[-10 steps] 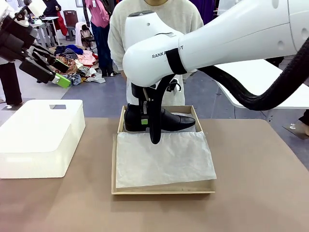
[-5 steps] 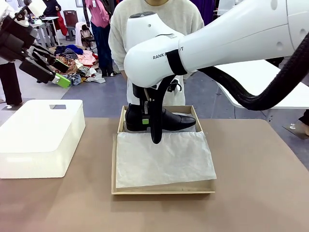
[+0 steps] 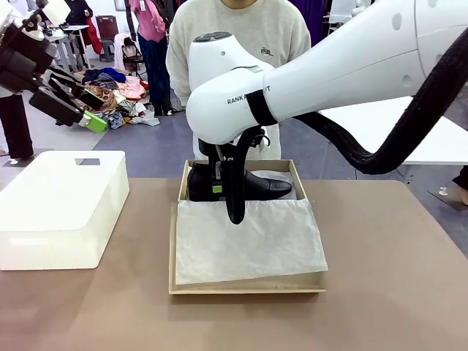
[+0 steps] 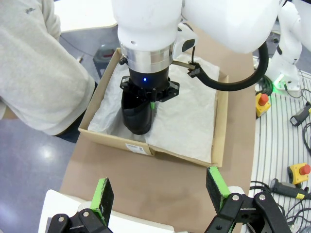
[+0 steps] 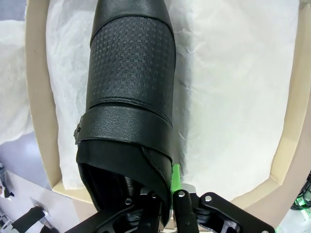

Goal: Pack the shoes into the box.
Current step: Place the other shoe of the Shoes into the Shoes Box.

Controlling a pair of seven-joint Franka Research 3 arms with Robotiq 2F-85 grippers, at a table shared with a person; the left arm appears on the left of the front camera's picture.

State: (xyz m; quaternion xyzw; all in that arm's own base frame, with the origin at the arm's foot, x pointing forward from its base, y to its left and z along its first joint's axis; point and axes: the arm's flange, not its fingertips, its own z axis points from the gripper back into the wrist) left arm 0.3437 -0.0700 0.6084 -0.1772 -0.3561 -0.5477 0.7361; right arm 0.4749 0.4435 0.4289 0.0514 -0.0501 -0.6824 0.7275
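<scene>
Right gripper (image 3: 219, 189) clamps shoe (image 3: 257, 184) by its heel end, low over box (image 3: 300, 178); shoe's long axis parallels box length. Left gripper (image 4: 158, 185), jaws wide and empty, hangs well apart.

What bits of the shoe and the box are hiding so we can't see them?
- Front view: the shoe's middle, behind the right gripper.
- Right wrist view: the shoe's toe tip, cut off by the top edge.
- Left wrist view: most of the shoe, under the right arm.
- Front view: whatever lies beneath the tissue paper in the box.
</scene>
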